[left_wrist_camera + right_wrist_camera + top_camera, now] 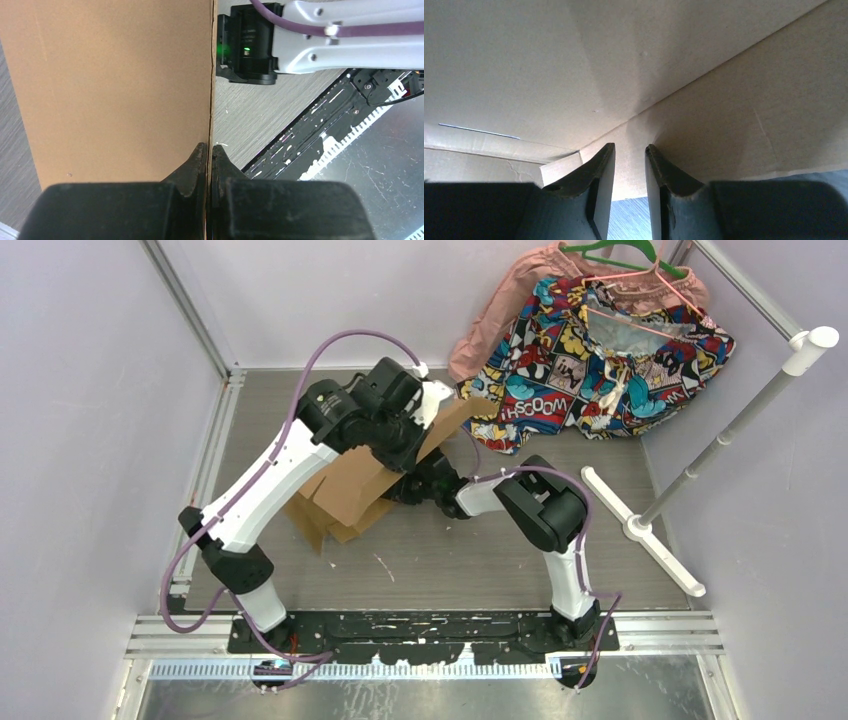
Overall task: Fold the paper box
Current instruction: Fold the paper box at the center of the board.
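Note:
The paper box [352, 490] is a brown cardboard sheet, partly folded and tilted up off the table left of centre. My left gripper [413, 447] reaches down onto its raised upper flap. In the left wrist view the left gripper [210, 148] is shut on the thin edge of the cardboard [115, 85]. My right gripper [405, 490] pokes in under the raised panel from the right, its tips hidden there. In the right wrist view the right gripper [630, 148] stands partly open with nothing between its fingers, close under a crease of the cardboard [624, 60].
A comic-print cloth [600, 365] and a pink garment [500, 310] on hangers lie at the back right. A white rack pole [740, 430] with its foot bar [640, 525] stands on the right. A metal frame rail [205, 470] runs along the left.

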Robot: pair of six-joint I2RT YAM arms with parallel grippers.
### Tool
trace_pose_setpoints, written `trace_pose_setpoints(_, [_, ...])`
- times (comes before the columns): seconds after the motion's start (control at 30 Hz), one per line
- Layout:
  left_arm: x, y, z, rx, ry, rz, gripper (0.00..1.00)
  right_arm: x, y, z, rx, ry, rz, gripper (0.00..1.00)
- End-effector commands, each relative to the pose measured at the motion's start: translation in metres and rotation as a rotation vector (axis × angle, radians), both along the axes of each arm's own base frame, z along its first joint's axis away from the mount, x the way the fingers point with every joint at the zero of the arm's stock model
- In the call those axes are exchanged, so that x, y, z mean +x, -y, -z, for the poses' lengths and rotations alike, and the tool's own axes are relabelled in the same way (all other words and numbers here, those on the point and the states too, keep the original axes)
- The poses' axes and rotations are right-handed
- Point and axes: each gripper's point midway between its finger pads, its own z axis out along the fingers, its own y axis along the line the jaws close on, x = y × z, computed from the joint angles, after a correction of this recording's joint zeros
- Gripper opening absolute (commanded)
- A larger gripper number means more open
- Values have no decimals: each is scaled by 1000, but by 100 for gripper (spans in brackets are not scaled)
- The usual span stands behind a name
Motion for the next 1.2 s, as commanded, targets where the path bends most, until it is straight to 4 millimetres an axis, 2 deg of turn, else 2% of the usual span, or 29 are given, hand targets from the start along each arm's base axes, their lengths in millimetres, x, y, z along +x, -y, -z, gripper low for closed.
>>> trace_pose_setpoints(0.0, [-8,15,-21,-67,33,1,3,-2,23,48,-72,-85,51,36])
trace_pose_setpoints(0.23, [-10,18,-22,-41,51,-17,4,2,38,43,-41,-80,74,40])
trace_pose_setpoints(0.4, [-8,19,-12,29,63,-31,3,-2,47,38,-22,-76,75,45])
trace_pose_setpoints(0.8, [-5,14,1,192,131,-73,3,-6,58,45,9,-90,89,52])
trace_pose_setpoints(1.17, [-21,35,-14,80,94,-14,4,-2,68,58,15,-119,110,52])
